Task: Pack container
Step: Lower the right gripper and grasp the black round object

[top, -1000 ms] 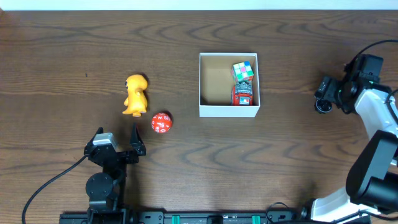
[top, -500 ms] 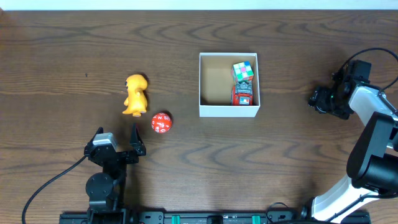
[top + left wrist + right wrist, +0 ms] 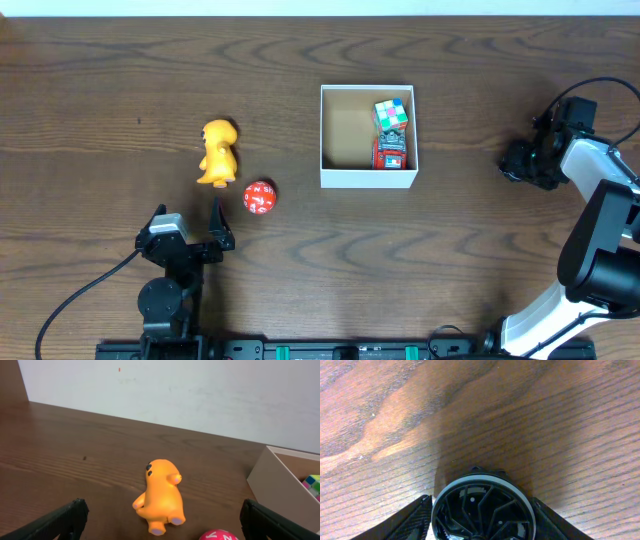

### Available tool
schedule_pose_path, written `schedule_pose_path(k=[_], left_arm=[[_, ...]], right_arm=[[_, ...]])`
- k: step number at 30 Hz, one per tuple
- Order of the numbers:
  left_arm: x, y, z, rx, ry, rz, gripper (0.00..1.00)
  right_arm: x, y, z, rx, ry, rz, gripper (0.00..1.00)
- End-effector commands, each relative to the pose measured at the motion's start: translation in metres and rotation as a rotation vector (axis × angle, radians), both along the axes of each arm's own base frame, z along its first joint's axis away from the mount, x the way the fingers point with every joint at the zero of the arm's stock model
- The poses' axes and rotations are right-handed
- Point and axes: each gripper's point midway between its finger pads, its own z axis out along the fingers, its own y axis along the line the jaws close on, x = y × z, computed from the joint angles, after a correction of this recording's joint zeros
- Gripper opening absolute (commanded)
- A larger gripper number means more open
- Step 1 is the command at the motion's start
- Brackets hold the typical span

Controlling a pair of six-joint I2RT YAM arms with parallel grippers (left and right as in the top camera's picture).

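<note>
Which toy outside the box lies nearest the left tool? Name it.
The yellow-orange plastic figure, close by one fingertip of the open left tool. The small red ball with white lettering lies farther off, to the right.

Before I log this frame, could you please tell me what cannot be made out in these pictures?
Red toy in the container: overhead, too small to identify.
Cube: left wrist, cut by the right edge.
Ball: left wrist, cut by the bottom edge.
Black wheel: right wrist, cut by the bottom edge; overhead, lost under the right end effector, so its grip is unclear.
</note>
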Motion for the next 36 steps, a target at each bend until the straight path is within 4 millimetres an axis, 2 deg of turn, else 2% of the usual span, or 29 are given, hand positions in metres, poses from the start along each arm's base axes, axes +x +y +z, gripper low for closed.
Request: schedule_pose_path(k=[1,5,11,13,14,17,21,31,36], left_arm=[[-0.001,0.001,-0.017,-0.004,0.052,0.007,0.98],[-0.001,0.001,-0.017,-0.004,0.052,0.007,0.98],[-0.001,0.001,-0.017,-0.004,0.052,0.007,0.98],[-0.001,0.001,-0.017,-0.004,0.052,0.007,0.98],[-0.001,0.001,-0.017,-0.004,0.052,0.007,0.98],[-0.001,0.001,-0.017,-0.004,0.052,0.007,0.98],[-0.001,0.001,-0.017,-0.004,0.052,0.007,0.98],[-0.001,0.001,-0.017,-0.004,0.052,0.007,0.98],[-0.001,0.001,-0.017,-0.004,0.052,0.007,0.98]], right_arm=[[0.012,0.002,0.007,0.004,-0.027,0.016,0.63],[0.019,0.001,0.016,0.0,-0.04,0.021,0.61],[0.036,0.002,0.04,-0.038,-0.055,0.04,0.59],[0.04,0.005,0.046,-0.049,-0.057,0.061,0.62],[0.041,0.006,0.048,-0.054,-0.06,0.071,0.68],[0.04,0.01,0.047,-0.058,-0.051,0.078,0.72],[0.028,-0.002,0.043,-0.125,0.009,0.055,0.76],[0.026,-0.005,0.037,-0.153,0.03,0.098,0.77],[0.024,-0.004,0.027,-0.144,0.056,0.101,0.77]])
